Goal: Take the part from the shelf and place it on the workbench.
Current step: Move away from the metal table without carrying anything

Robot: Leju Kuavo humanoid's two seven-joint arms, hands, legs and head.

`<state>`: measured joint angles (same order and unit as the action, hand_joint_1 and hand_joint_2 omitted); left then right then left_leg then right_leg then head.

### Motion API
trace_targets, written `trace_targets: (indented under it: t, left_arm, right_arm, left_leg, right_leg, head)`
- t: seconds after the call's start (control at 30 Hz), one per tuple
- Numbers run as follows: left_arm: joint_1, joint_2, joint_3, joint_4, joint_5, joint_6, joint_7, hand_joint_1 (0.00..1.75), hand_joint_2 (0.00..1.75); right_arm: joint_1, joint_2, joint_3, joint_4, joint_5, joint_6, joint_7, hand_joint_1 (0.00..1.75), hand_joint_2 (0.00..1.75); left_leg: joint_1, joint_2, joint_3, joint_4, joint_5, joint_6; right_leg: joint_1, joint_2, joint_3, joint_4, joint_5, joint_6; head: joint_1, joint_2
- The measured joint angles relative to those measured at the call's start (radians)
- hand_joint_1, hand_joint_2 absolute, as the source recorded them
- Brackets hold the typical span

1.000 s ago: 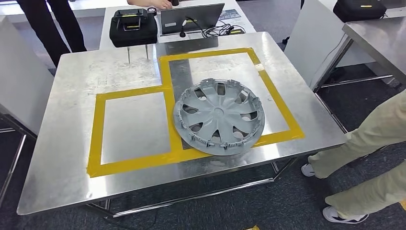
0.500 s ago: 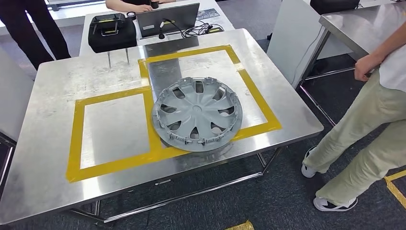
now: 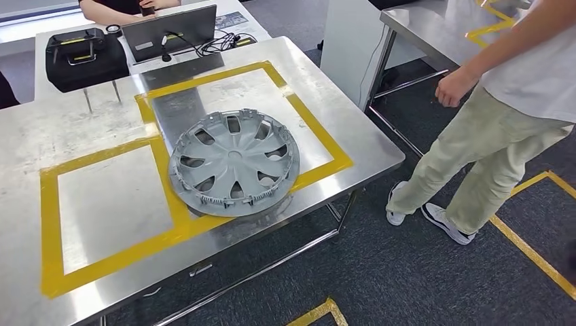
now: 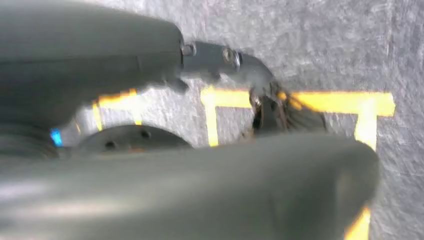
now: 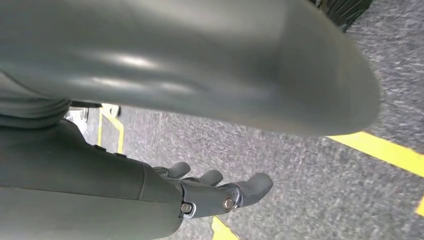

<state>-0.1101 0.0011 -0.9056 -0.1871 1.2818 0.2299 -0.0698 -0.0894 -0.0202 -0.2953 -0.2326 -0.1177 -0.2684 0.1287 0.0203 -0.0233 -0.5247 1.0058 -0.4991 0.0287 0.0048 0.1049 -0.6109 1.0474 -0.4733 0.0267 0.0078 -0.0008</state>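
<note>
My right hand (image 5: 220,192) hangs over grey carpet floor (image 5: 310,185) crossed by yellow tape, fingers spread and holding nothing. My left hand (image 4: 235,62) also hangs above the taped floor, but blur keeps me from telling how its fingers lie. Ahead of both hands the grey wheel cover (image 3: 234,161) lies flat on the steel counter (image 3: 339,119), overlapping the yellow tape frame (image 3: 309,122). A person (image 3: 502,115) stands off to my right.
</note>
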Motion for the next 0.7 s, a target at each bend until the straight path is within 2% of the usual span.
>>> trace_targets:
  t: [0.07,0.1,0.13,0.17,0.2,0.23,0.27,0.3,0.33,0.37,0.43,0.47,0.5,0.53,0.6,0.63,0.67,0.7]
  left_arm:
    - [0.000,-0.002,-0.002,0.000,0.001,0.000,-0.001,0.00,0.00]
    - [0.002,-0.003,-0.003,0.000,0.002,0.000,-0.002,0.00,0.00]
    - [0.004,-0.003,-0.004,0.000,0.003,0.000,-0.002,0.00,0.00]
    - [0.005,-0.004,-0.004,0.000,0.004,-0.002,-0.003,0.00,0.00]
    - [0.006,-0.004,-0.004,0.000,0.006,-0.007,-0.002,0.00,0.00]
    - [0.005,-0.005,-0.004,0.000,0.007,-0.014,0.000,0.00,0.00]
    - [0.005,-0.007,-0.004,0.000,0.008,-0.024,0.002,0.00,0.00]
    - [0.004,-0.009,-0.005,0.000,0.008,-0.033,0.004,0.00,0.00]
    - [0.004,-0.011,-0.005,-0.001,0.008,-0.038,0.000,0.00,0.00]
    - [0.004,-0.013,-0.005,-0.001,0.005,-0.036,-0.009,0.00,0.00]
    - [0.000,-0.015,-0.008,-0.001,-0.013,-0.006,-0.036,0.00,0.00]
    - [-0.004,-0.013,-0.011,-0.001,-0.027,0.017,-0.046,0.00,0.00]
    - [-0.007,-0.008,-0.017,-0.001,-0.042,0.044,-0.049,0.00,0.00]
    - [-0.009,-0.002,-0.023,-0.001,-0.054,0.065,-0.045,0.00,0.00]
    - [-0.009,0.014,-0.032,0.000,-0.064,0.084,-0.016,0.00,0.00]
    - [-0.008,0.021,-0.035,0.000,-0.063,0.085,0.001,0.00,0.00]
    - [-0.007,0.027,-0.039,0.000,-0.061,0.090,0.014,0.00,0.00]
    - [-0.006,0.032,-0.042,0.001,-0.057,0.101,0.024,0.00,0.00]
  right_arm:
    - [-0.002,-0.005,0.000,0.005,-0.003,-0.007,-0.006,0.00,0.00]
    - [-0.005,-0.007,0.000,0.007,-0.002,-0.012,-0.010,0.00,0.00]
    - [-0.007,-0.008,0.000,0.008,0.000,-0.018,-0.014,0.00,0.00]
    - [-0.008,-0.010,0.000,0.009,0.004,-0.025,-0.020,0.00,0.00]
    - [-0.007,-0.011,0.000,0.010,0.008,-0.033,-0.026,0.00,0.00]
    - [-0.006,-0.014,0.000,0.011,0.011,-0.040,-0.032,0.00,0.00]
    - [-0.005,-0.017,0.000,0.012,0.010,-0.046,-0.038,0.00,0.00]
    - [-0.006,-0.020,0.000,0.013,0.007,-0.048,-0.042,0.00,0.00]
    - [-0.008,-0.022,0.000,0.014,0.005,-0.043,-0.043,0.00,0.00]
    - [-0.010,-0.023,0.000,0.015,0.007,-0.032,-0.038,0.00,0.00]
    - [-0.011,-0.024,0.006,0.018,0.038,0.003,-0.012,0.00,0.00]
    - [-0.010,-0.022,0.013,0.019,0.063,0.019,0.004,0.00,0.00]
    - [-0.009,-0.018,0.024,0.021,0.087,0.031,0.015,0.00,0.00]
    - [-0.008,-0.013,0.035,0.022,0.105,0.038,0.022,0.00,0.00]
    - [-0.009,0.001,0.054,0.024,0.123,0.044,0.021,0.00,0.00]
    - [-0.009,0.007,0.062,0.025,0.128,0.044,0.017,0.00,0.00]
    - [-0.009,0.013,0.070,0.025,0.133,0.041,0.012,0.00,0.00]
    - [-0.009,0.018,0.079,0.026,0.140,0.035,0.007,0.00,0.00]
  left_leg:
    - [0.000,0.025,0.002,-0.003,0.004,0.006]
    - [0.000,0.039,0.000,-0.003,0.005,0.007]
    - [0.000,0.054,-0.001,-0.002,0.004,0.007]
    - [0.000,0.069,-0.002,-0.002,0.004,0.006]
    - [0.000,0.083,-0.002,-0.002,0.003,0.004]
    - [0.000,0.094,-0.001,-0.002,0.001,0.003]
    - [0.000,0.105,0.001,-0.002,-0.001,0.000]
    - [-0.002,0.116,0.004,-0.002,-0.003,-0.004]
    - [-0.004,0.126,0.007,-0.002,-0.006,-0.010]
    - [-0.005,0.135,0.010,-0.003,-0.009,-0.016]
    - [-0.003,0.155,0.020,-0.008,-0.012,-0.031]
    - [-0.001,0.152,0.023,-0.008,-0.015,-0.038]
    - [0.001,0.133,0.021,0.002,-0.027,-0.043]
    - [0.001,0.104,0.009,0.032,-0.049,-0.047]
    - [0.002,0.044,-0.047,0.154,-0.111,-0.049]
    - [0.001,0.032,-0.081,0.224,-0.136,-0.050]
    - [0.001,0.027,-0.108,0.273,-0.146,-0.050]
    - [0.000,0.025,-0.120,0.286,-0.135,-0.048]
  right_leg:
    - [-0.002,-0.062,-0.047,0.107,-0.065,0.012]
    - [-0.006,-0.083,-0.080,0.178,-0.102,0.018]
    - [-0.010,-0.092,-0.105,0.233,-0.124,0.024]
    - [-0.014,-0.096,-0.117,0.259,-0.128,0.027]
    - [-0.018,-0.100,-0.108,0.245,-0.113,0.030]
    - [-0.020,-0.107,-0.078,0.190,-0.081,0.031]
    - [-0.020,-0.126,-0.036,0.111,-0.047,0.030]
    - [-0.019,-0.147,0.002,0.039,-0.019,0.026]
    - [-0.016,-0.163,0.027,-0.010,-0.002,0.020]
    - [-0.012,-0.172,0.037,-0.034,0.004,0.013]
    - [-0.007,-0.153,0.033,-0.040,0.005,-0.002]
    - [-0.008,-0.142,0.038,-0.046,0.008,-0.009]
    - [-0.011,-0.133,0.046,-0.053,0.012,-0.016]
    - [-0.014,-0.123,0.054,-0.059,0.018,-0.024]
    - [-0.015,-0.102,0.059,-0.062,0.025,-0.034]
    - [-0.014,-0.088,0.057,-0.062,0.026,-0.036]
    - [-0.012,-0.074,0.056,-0.061,0.026,-0.037]
    - [-0.011,-0.058,0.056,-0.060,0.026,-0.037]
  head:
    - [0.014,0.000]
    - [0.021,0.000]
    - [0.026,0.000]
    - [0.028,0.000]
    - [0.031,0.000]
    - [0.034,0.000]
    - [0.037,0.000]
    - [0.041,0.000]
    - [0.043,0.000]
    - [0.043,0.000]
    - [0.042,0.000]
    - [0.043,0.000]
    - [0.041,0.000]
    - [0.038,0.000]
    - [0.024,0.000]
    - [0.018,0.000]
    - [0.013,0.000]
    - [0.008,0.000]
